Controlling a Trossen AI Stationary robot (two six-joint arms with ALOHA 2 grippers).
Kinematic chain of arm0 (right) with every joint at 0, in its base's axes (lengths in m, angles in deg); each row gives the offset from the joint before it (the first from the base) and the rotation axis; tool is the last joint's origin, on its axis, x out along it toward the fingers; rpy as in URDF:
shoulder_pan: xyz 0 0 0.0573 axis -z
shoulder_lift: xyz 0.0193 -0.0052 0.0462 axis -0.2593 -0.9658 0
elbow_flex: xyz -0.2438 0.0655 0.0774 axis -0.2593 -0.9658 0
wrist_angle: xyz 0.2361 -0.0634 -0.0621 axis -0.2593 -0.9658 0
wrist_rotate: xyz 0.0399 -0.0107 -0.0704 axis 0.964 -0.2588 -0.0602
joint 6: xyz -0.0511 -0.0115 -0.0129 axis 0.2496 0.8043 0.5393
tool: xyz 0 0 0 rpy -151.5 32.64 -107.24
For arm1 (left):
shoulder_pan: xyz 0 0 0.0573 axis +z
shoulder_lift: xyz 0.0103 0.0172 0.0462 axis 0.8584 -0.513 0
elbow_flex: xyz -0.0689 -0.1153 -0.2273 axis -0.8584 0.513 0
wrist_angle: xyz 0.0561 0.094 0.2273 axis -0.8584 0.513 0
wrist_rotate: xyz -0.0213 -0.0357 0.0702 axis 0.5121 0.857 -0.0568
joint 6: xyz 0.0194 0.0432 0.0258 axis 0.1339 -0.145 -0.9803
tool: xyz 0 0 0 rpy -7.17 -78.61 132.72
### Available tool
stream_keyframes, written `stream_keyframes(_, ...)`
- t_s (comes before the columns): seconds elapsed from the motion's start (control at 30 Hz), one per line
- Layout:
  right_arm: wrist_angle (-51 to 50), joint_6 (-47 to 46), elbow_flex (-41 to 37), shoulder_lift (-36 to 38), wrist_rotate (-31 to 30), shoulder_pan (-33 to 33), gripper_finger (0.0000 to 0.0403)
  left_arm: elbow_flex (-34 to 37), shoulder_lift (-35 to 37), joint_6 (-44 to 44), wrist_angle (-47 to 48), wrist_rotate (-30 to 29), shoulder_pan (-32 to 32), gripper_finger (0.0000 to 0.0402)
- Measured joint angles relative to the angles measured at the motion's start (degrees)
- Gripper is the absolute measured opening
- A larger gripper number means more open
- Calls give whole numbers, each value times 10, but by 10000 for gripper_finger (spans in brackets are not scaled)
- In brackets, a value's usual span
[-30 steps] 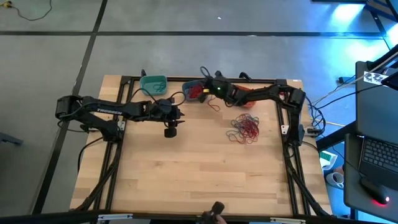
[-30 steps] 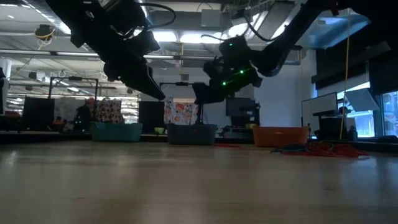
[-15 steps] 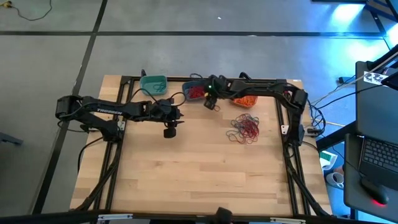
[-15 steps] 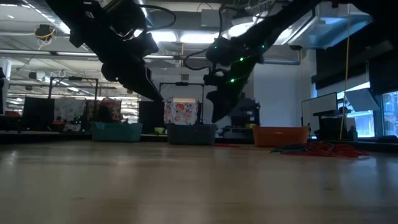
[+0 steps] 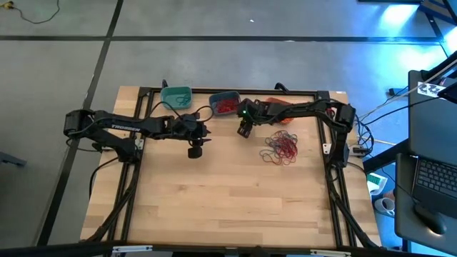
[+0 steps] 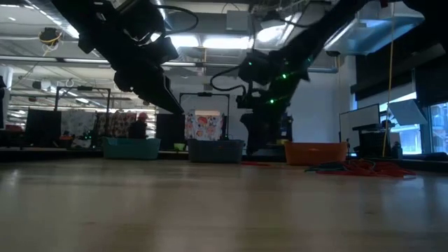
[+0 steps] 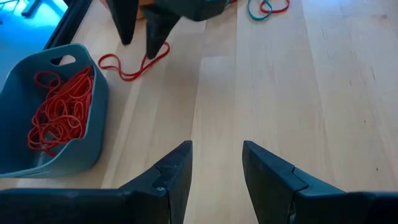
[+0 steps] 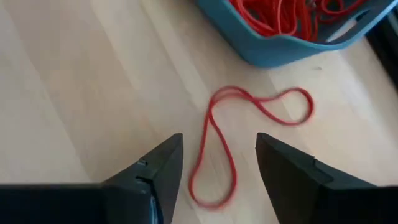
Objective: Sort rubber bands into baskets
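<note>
**Red band on the counter beside the slate-blue basket**

The right pincer (image 8: 214,180) hangs with its fingers apart over a loose red rubber band (image 8: 233,134) lying on the counter (image 5: 214,193), just outside the slate-blue basket (image 8: 280,46) full of red bands. The tangled pile of bands (image 5: 280,147) lies to its side. The left pincer (image 7: 216,177) waits nearby, fingers apart, empty

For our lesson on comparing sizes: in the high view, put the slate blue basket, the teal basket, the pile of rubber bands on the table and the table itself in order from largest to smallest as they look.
1. The table, by far.
2. The pile of rubber bands, sprawling a little wider than either basket.
3. The teal basket and the slate blue basket look about alike; the right arm partly covers the blue one, so I won't rank them.
</note>
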Motion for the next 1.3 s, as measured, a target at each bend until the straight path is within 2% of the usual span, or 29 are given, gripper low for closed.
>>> stream_keyframes(0.23, 145, -63, -69, -1, 67, 32, 170, 0, 0, -2, -5, 0, 0, 138)
stream_keyframes(0.53, 181, -60, -76, -32, 86, 33, 140, 0, 0, -2, -5, 0, 0, 138)
stream_keyframes(0.83, 186, -32, -75, -37, 81, 33, 104, 0, 0, -3, -5, 0, 0, 138)
stream_keyframes(1.03, 184, -14, -75, -38, 80, 29, 37, 0, 0, -3, -5, 0, 0, 138)
stream_keyframes(1.13, 183, 4, -75, -37, 54, 18, 8, 0, 0, -3, -5, 0, 0, 138)
stream_keyframes(1.3, 167, 21, -77, -23, 14, -4, 13, 0, 0, -5, -5, 0, 0, 138)
